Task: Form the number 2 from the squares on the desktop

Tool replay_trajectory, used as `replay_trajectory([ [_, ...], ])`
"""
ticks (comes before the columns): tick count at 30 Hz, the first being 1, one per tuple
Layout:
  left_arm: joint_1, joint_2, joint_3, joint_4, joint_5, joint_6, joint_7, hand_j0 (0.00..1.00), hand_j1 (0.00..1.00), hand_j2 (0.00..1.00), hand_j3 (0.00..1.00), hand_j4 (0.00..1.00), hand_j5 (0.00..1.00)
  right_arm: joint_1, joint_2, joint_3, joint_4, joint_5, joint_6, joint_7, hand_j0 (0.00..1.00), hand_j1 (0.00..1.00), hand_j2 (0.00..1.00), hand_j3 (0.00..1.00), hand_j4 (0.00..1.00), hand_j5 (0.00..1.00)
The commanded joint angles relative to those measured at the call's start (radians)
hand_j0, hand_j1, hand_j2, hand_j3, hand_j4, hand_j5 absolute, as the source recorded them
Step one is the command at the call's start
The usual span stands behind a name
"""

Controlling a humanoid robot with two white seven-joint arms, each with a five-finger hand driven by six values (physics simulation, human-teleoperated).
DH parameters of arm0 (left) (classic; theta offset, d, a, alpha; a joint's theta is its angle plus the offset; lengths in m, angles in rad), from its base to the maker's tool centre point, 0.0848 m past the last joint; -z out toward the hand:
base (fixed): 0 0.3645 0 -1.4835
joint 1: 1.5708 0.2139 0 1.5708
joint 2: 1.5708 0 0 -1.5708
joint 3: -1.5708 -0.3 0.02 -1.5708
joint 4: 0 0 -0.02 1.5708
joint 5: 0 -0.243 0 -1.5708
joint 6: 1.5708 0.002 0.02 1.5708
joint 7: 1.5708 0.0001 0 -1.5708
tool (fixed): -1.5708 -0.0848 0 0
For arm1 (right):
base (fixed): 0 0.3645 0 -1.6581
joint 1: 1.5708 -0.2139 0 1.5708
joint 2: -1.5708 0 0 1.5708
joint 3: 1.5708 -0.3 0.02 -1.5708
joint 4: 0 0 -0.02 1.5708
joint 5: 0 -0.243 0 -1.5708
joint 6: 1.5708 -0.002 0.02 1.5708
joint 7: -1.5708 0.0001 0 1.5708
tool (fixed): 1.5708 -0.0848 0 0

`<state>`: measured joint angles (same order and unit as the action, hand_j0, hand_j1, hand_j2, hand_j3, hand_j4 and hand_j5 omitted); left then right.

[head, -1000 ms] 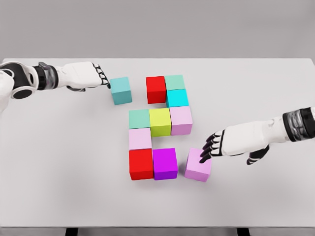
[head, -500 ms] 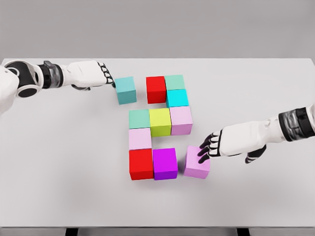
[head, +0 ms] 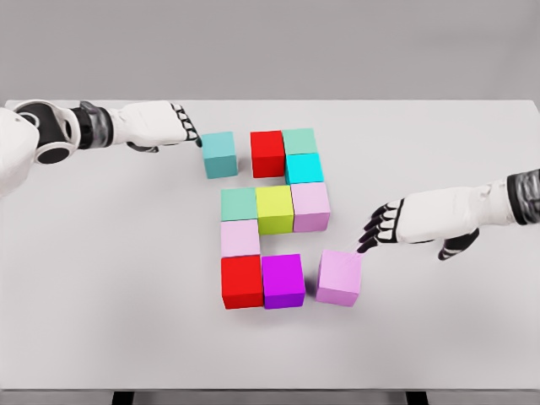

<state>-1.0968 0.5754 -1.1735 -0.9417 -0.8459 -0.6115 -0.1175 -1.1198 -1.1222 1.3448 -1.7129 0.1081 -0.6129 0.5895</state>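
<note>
Head view: a near-finished figure 2 of coloured cubes sits mid-counter (head: 101, 278), with two pieces not yet closed in. At the top row, the teal cube (head: 219, 154) stands just left of the red cube (head: 267, 153), a narrow gap between them; the left hand (head: 169, 126), fingers extended and gripping nothing, has its fingertips (head: 193, 137) at the cube's left face, so the gap lies straight ahead of the hand, to the right. At the bottom row, the lilac cube (head: 340, 277) stands slightly skewed just right of the purple cube (head: 283, 280), again with a small gap. The right hand (head: 413, 224), fingers spread and empty, hovers up and to the right of that cube, its fingertips (head: 369, 239) near the cube's upper right corner but apparently apart from it. Each hand is plainly the nearer to its own cube. The cubes have no long axis. The counter is flat, pale and smooth, likely letting cubes slide; bare surface lies around both loose pieces.
</note>
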Motion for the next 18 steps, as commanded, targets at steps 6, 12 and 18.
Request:
replay_trajectory([
  [6,0.000,-0.005,0.003,0.003,0.004,0.001,0.001,0.81,0.81,0.81,0.81,0.81,0.81,0.002,-0.027,0.013,0.059,0.011,0.002,0.004,1.00,1.00,1.00,1.00,1.00,1.00],
  [12,0.005,0.006,0.002,0.003,0.005,0.001,0.001,0.81,0.81,0.81,0.81,0.81,0.81,0.002,-0.016,0.045,0.050,0.030,0.002,0.004,1.00,1.00,1.00,1.00,1.00,1.00],
  [18,0.008,0.015,-0.003,-0.012,0.008,0.001,0.001,0.81,0.81,0.81,0.81,0.81,0.81,0.002,0.004,0.079,0.050,0.031,0.002,0.004,1.00,1.00,1.00,1.00,1.00,1.00],
])
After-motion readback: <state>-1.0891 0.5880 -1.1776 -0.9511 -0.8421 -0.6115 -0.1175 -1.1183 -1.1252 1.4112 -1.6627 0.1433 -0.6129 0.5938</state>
